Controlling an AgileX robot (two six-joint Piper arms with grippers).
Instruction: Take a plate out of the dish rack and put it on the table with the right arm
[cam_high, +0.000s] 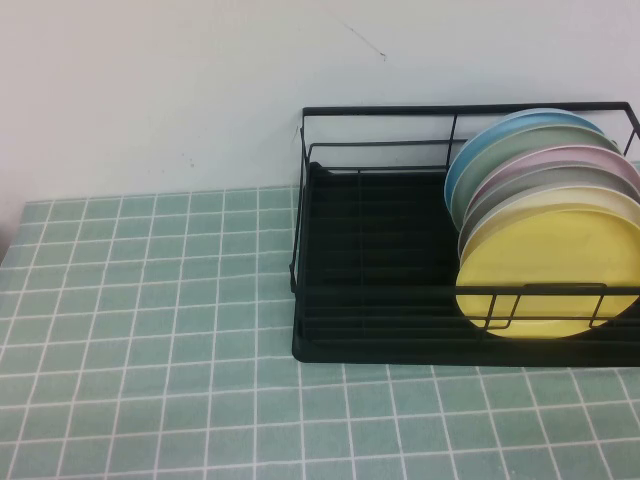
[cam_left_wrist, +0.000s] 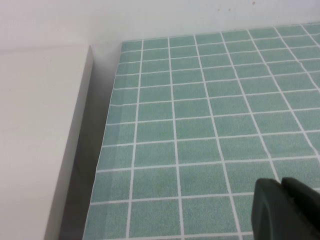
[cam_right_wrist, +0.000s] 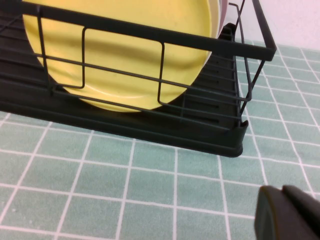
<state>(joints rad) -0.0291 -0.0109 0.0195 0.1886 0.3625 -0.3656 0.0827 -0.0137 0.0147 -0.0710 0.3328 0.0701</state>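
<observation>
The table (cam_high: 150, 330) fills the lower half of the high view. It is flat, made of small pale green square tiles with white lines between them. Behind it stands a plain white wall (cam_high: 150, 90).

The dish rack (cam_high: 370, 250) sits on the table at the right of the high view and runs past the right edge of the frame. It is a rectangular black tray with thin black wire walls and upright wire dividers. Its left part holds nothing; its right part holds a row of round plates, all standing on edge and leaning one behind the other. The yellow plate (cam_high: 550, 275) is the front one, matte and plain with a shallow rim, and the front wire of the rack crosses its lower part. Behind it, only the upper rims of the others show: a white plate (cam_high: 520, 205), a grey plate, a pink plate (cam_high: 560, 158), a pale green plate (cam_high: 515, 150) and a blue plate (cam_high: 475, 150) at the back.

In the right wrist view the right gripper (cam_right_wrist: 290, 215) is a dark tip in the lower right corner, above the tiles, in front of the rack's corner and apart from it. I cannot tell how far it is open; it holds nothing visible.

In the left wrist view the left gripper (cam_left_wrist: 285, 210) is also a dark tip in the lower right corner, over bare tiles near the table's edge, beside a white board (cam_left_wrist: 35, 140). Its opening cannot be told either.
</observation>
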